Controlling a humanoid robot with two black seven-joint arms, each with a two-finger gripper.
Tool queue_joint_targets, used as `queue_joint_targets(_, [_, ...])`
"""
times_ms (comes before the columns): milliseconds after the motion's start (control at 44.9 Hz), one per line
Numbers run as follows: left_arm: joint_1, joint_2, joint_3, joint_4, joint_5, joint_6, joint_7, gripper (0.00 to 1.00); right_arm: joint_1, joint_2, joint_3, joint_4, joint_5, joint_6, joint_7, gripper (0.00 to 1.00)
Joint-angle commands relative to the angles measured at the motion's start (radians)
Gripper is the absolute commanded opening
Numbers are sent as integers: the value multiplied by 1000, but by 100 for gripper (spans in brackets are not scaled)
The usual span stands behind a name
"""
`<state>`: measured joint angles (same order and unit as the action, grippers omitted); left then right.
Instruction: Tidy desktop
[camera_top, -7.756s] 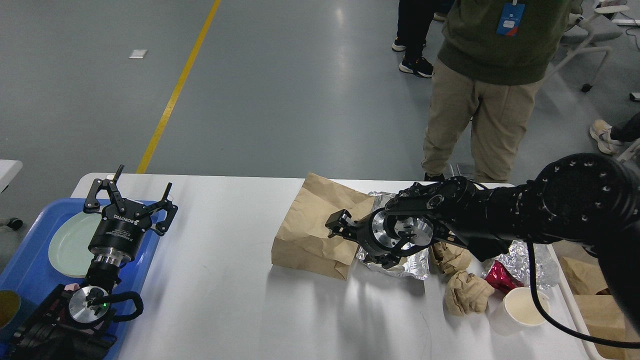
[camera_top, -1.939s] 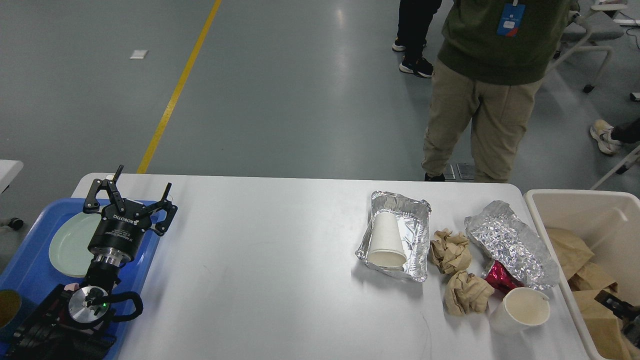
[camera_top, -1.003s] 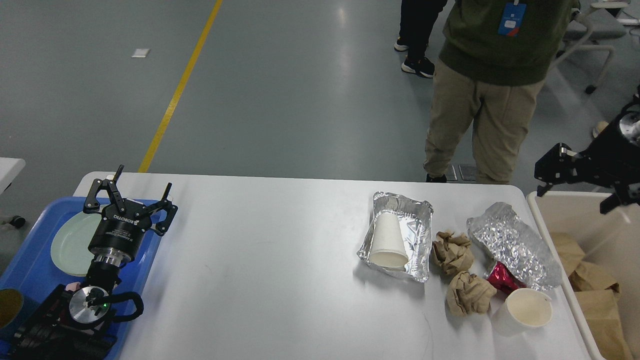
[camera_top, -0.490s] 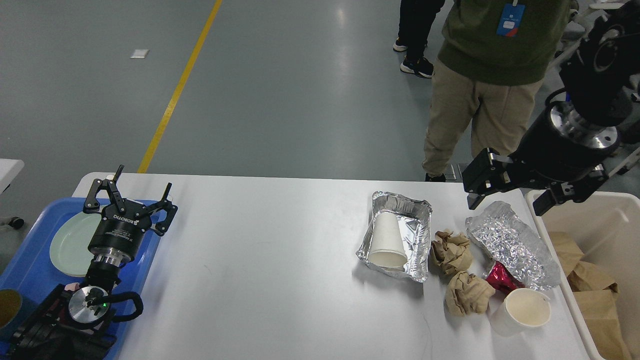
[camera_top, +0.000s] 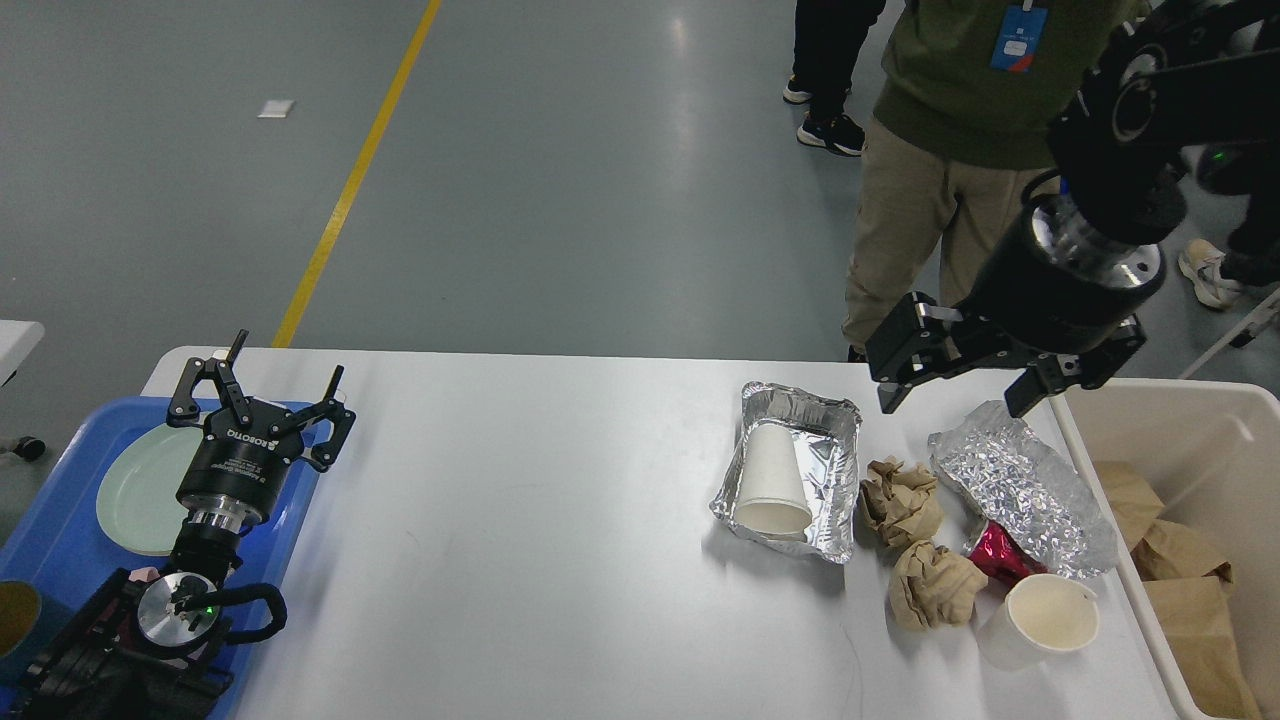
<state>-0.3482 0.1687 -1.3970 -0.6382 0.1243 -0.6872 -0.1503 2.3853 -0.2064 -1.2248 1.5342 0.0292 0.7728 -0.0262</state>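
Bags of brown paper (camera_top: 1190, 590) sit half cut off in our beige bin (camera_top: 1230, 430), below-right of our right gripper (camera_top: 957, 383). That gripper, spread and empty, has swung in over the desktop (camera_top: 520, 540). Beneath it a foil tray (camera_top: 835, 465) holds a tipped cup (camera_top: 772, 482). Our left gripper (camera_top: 263, 388) stays spread.

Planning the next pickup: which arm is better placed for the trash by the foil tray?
Right. The right gripper hangs open high above the crumpled foil and paper balls, beside the bin. The left gripper sits far across the desktop.
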Motion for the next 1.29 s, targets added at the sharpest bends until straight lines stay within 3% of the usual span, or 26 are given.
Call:
queue_joint_targets(0, [0,0,1,-1,0,0,0,96,-122,4,108,-8,0,-111,-5,100])
queue_joint_targets(245, [0,0,1,-1,0,0,0,96,-374,44,215,-45,-44,-374,-35,100])
queue_joint_targets(357, [0,0,1,-1,0,0,0,96,-446,70,229,-51,-124,-437,-67,100])
queue_joint_targets(624, [0,0,1,-1,2,0,0,96,-649,162,286,-129,-497,-582,-81,94])
queue_joint_targets(780, [0,0,1,-1,0,0,0,96,-790,208,281,-261,-709,-610,-80,93])
queue_joint_targets(958, [0,0,1,-1,0,0,0,96,-911,295,278,-431,-764,-609,-77,92])
queue_joint_targets(1270, [0,0,0,-1,0,0,0,96,-974,335,263,-491,-844,-604,-77,92])
